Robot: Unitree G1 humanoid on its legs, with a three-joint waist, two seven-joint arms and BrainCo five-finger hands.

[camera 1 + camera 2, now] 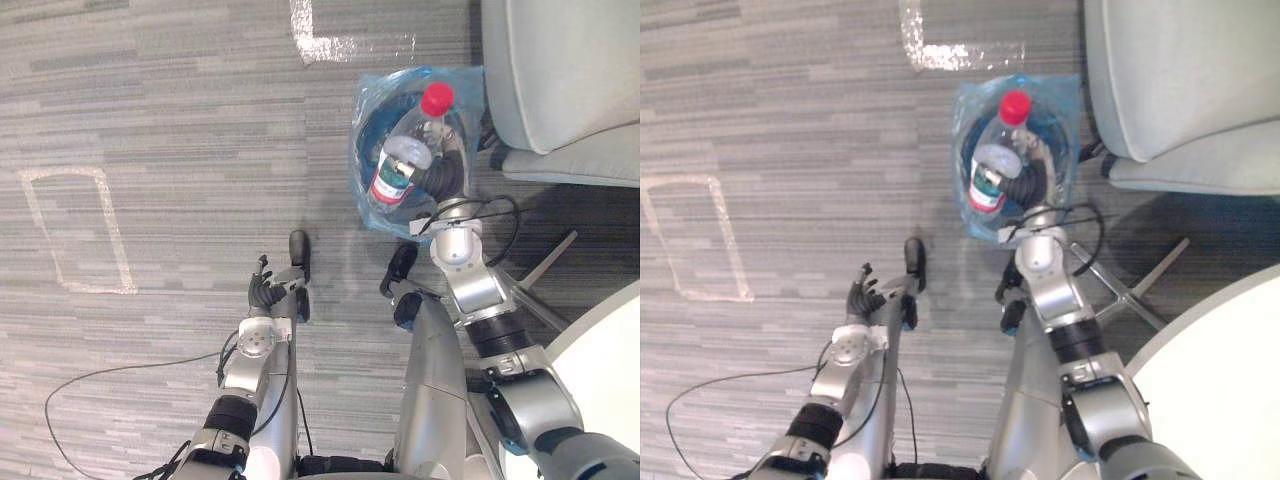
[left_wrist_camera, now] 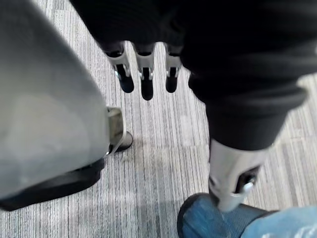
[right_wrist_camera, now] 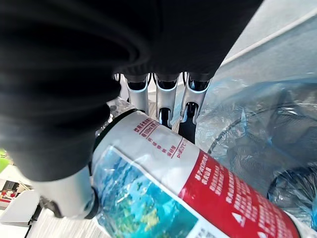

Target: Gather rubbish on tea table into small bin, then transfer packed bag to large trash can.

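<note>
My right hand is clenched round the plastic bottle, with the fingers on one side of the label and the thumb on the other. The bottle lies tilted in the mouth of the small bin, its red cap toward the far rim. I cannot tell whether it touches the blue bag that lines the bin. The bag's edge is folded out over the rim all round.

The bin stands on the floor, tight against the grey chair on its right. A metal chair leg slants across the floor near my right arm, and the curved edge of the white worktop closes the near right. To the left the way is open, with grey striped carpet running far and left of the bin.

My left hand hangs released over that carpet, left of the bin and well apart from it, with the fingers relaxed.

The carpet carries a taped rectangle at the left and a taped corner just beyond the bin.
</note>
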